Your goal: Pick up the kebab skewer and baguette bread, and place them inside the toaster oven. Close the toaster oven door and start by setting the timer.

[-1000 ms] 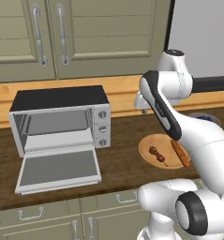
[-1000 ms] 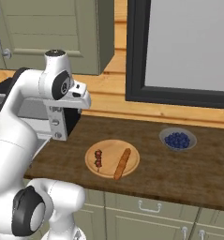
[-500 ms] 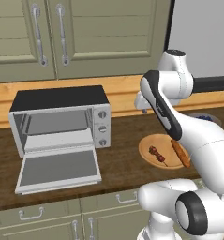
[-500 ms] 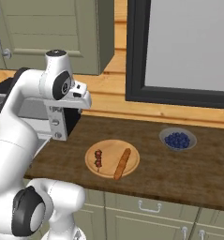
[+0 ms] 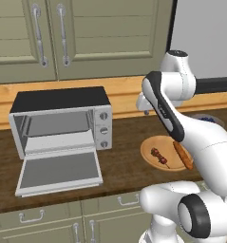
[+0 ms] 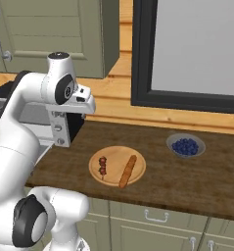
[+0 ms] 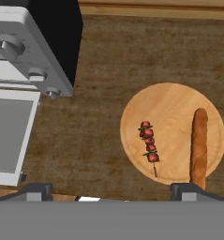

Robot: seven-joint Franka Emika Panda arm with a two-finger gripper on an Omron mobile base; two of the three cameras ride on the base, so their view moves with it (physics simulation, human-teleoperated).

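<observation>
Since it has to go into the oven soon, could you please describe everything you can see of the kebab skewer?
The kebab skewer is a short thin stick threaded with small dark red chunks, with hints of green between them; its bare tip pokes out at one end. It lies flat on the round wooden plate, on the side nearer the toaster oven, roughly parallel to the baguette bread and apart from it. Nothing grips it.

Toaster oven [image 5: 62,124] stands open beside skewer [image 5: 160,157] and baguette [image 5: 182,154].
</observation>
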